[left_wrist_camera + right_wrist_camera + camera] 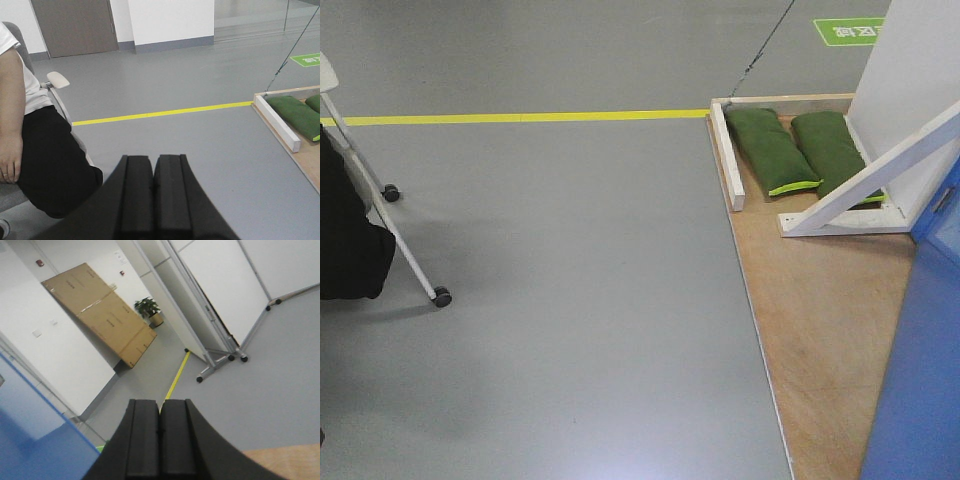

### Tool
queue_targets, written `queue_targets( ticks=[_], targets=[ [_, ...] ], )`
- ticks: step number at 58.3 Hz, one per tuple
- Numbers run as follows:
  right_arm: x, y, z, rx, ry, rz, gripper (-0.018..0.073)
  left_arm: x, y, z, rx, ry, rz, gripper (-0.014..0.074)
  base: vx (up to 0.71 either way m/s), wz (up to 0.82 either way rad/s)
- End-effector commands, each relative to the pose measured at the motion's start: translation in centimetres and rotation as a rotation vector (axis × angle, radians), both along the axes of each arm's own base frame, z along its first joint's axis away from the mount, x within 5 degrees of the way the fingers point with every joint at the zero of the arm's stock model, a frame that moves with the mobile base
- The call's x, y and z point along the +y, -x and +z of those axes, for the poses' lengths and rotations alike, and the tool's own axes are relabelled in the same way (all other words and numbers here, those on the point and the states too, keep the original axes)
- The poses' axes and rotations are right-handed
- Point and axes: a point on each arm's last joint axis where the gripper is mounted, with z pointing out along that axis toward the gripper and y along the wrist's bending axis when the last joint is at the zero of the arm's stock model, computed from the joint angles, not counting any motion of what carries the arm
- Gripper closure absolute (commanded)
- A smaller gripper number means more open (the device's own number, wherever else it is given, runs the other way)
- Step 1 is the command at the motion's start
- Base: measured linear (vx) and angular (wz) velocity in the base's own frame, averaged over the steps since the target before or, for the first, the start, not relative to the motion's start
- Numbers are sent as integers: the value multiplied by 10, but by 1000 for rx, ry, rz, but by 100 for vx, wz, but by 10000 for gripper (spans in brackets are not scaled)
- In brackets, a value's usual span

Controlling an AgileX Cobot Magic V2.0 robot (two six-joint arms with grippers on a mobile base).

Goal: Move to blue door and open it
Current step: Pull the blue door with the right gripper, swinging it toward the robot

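Two grippers are in view, one per wrist camera. The left gripper (153, 167) has its black fingers pressed together with nothing between them; it points across grey floor toward a yellow tape line (160, 112). The right gripper (160, 412) is likewise closed and empty.

The blue door (920, 380) occupies the lower right corner of the front view, where only a strip of its glossy panel is in frame. It stands on a plywood base (820, 320). In the right wrist view the same panel fills the lower left, to the left of the gripper.

A white diagonal brace (870, 180) rises from the base behind the door. Two green sandbags (770, 150) lie side by side on the base, beside the brace.

A seated person (30, 125) is at the left of the left wrist view. A chair caster (441, 296) rests on the floor, well apart from the base. A cardboard box (100, 312) leans on a far wall.
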Motion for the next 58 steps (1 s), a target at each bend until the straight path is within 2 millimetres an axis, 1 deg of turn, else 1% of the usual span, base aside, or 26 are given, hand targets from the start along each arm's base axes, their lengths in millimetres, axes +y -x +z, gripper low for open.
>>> queue_targets(
  ticks=[1, 26, 37, 43, 51, 58],
  targets=[
    [22, -9, 24, 60, 143, 68, 557, 0, -1, 7, -87, 9, 0, 526, 0, 0],
    [78, -52, 33, 18, 179, 331, 557, 0, -1, 7, -87, 9, 0, 526, 0, 0],
    [113, -75, 34, 1, 183, 491, 557, 0, -1, 7, -87, 9, 0, 526, 0, 0],
    [136, -87, 33, -7, 183, 592, 557, 0, -1, 7, -87, 9, 0, 526, 0, 0],
    [168, -99, 33, -19, 183, 725, 557, 0, -1, 7, -87, 9, 0, 526, 0, 0],
    [192, -105, 33, -24, 180, 819, 557, 0, -1, 7, -87, 9, 0, 526, 0, 0]
  ],
)
